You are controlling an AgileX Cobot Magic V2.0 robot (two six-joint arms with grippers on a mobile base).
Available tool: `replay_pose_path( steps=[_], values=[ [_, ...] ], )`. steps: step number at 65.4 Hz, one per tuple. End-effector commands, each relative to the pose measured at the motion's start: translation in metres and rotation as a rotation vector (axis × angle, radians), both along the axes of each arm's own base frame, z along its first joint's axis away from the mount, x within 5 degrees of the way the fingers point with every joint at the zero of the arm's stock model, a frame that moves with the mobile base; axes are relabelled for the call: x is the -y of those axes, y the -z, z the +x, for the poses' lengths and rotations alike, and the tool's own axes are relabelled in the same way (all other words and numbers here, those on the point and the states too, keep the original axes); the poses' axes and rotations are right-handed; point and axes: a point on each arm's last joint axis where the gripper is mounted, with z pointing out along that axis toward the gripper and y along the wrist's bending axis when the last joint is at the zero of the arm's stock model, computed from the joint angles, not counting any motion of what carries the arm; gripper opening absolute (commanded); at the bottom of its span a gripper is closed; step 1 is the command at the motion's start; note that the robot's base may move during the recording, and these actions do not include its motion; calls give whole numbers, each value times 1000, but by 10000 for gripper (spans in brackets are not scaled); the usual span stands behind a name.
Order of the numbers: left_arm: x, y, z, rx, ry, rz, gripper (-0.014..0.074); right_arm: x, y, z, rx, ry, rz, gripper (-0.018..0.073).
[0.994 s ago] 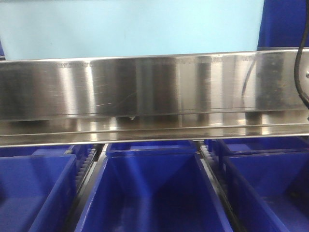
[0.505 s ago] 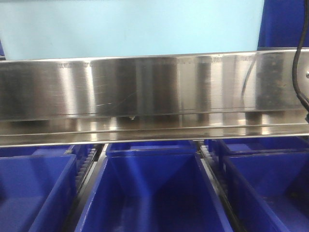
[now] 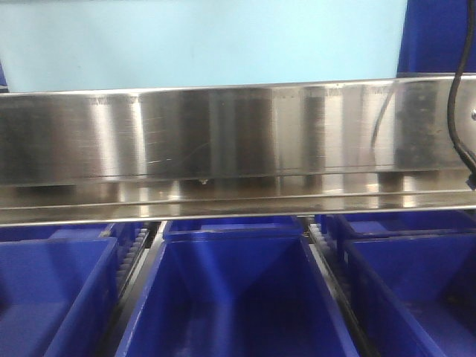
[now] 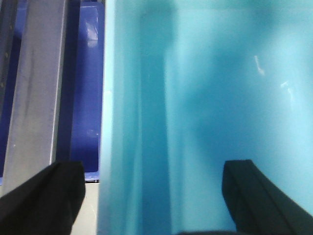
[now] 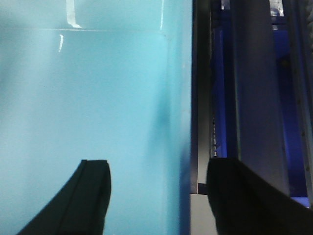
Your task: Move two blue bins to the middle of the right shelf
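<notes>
Light-blue bin point(image 3: 201, 41) sat up top in my front view, above the steel shelf rail point(image 3: 223, 141), with darker blue bins point(image 3: 230, 297) lined up side by side underneath. Left gripper point(image 4: 151, 169) was spread wide, straddling one side wall of the pale bin, and the right gripper point(image 5: 159, 164) was doing the same on the opposite wall. Neither looked clamped. A black cable point(image 3: 455, 111) hung at the right edge.

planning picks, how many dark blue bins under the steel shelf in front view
3 in the near row: left bin, middle bin, right bin. Rims behind suggest more, hidden by the steel shelf.
</notes>
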Motion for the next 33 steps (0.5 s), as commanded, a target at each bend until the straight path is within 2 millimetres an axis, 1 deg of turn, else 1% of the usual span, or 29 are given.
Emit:
replay_pose_path(
  steps=[1, 12, 17, 33],
  values=[
    [-4, -1, 1, 3, -3, -9, 475, 2, -1, 0, 11, -3, -6, 318],
    [-17, -1, 4, -11, -41, -43, 475, 2, -1, 0, 11, -3, -6, 318],
    [-15, 0, 4, -25, -27, -73, 475, 2, -1, 0, 11, -3, -6, 318],
    [-16, 0, 4, -18, -20, -50, 475, 2, -1, 0, 11, -3, -6, 318]
  ],
)
